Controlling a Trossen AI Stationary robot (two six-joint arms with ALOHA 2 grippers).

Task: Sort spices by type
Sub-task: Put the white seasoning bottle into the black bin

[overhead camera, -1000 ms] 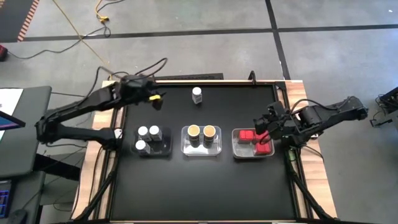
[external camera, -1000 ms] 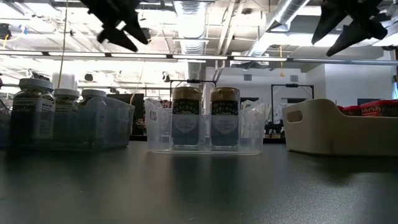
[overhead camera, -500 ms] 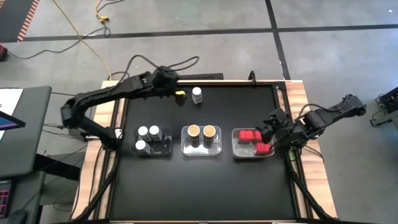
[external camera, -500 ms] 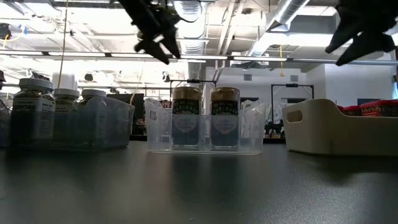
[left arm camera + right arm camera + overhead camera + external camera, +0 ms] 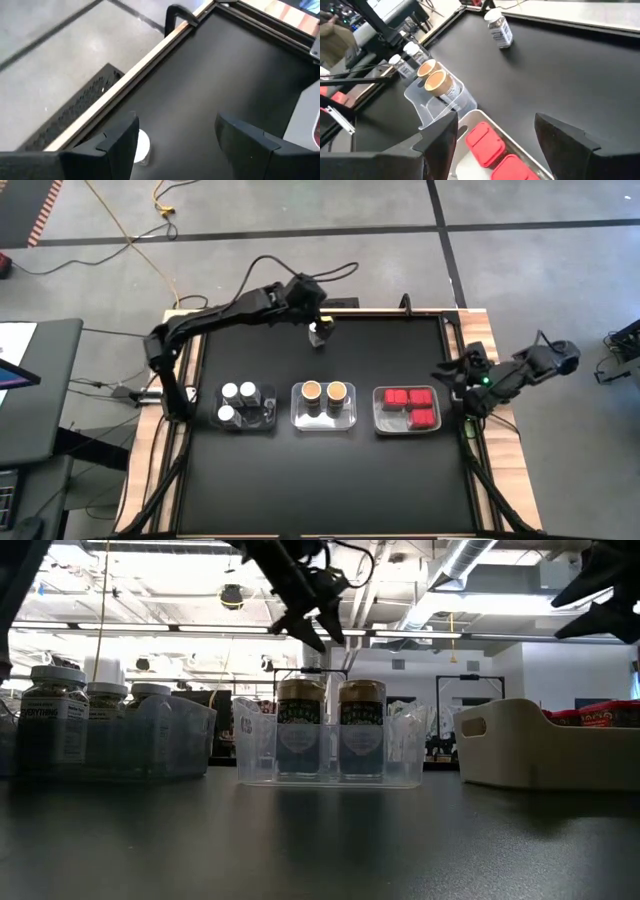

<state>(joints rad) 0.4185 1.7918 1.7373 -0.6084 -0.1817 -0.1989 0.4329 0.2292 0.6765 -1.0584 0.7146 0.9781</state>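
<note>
My left gripper: reached out to the table's far edge, hanging above the lone white-capped jar; fingers parted, nothing between them.
Lone white-capped jar: upright on the black table near the middle of the far edge, by itself, well apart from the trays; in my left wrist view its cap peeks out beside one finger.
My right gripper: off at the table's right edge, just beyond the red packets' tray; fingers spread, holding nothing.
Red packets: lying flat in the right-hand tray, towards the right edge.
Tan-topped jars: two, upright side by side in the clear middle tray.
White-capped jars in tray: three, upright together in the left-hand tray, towards the left edge.
Trays: all three in one row across the middle of the table, apart from one another.
</note>
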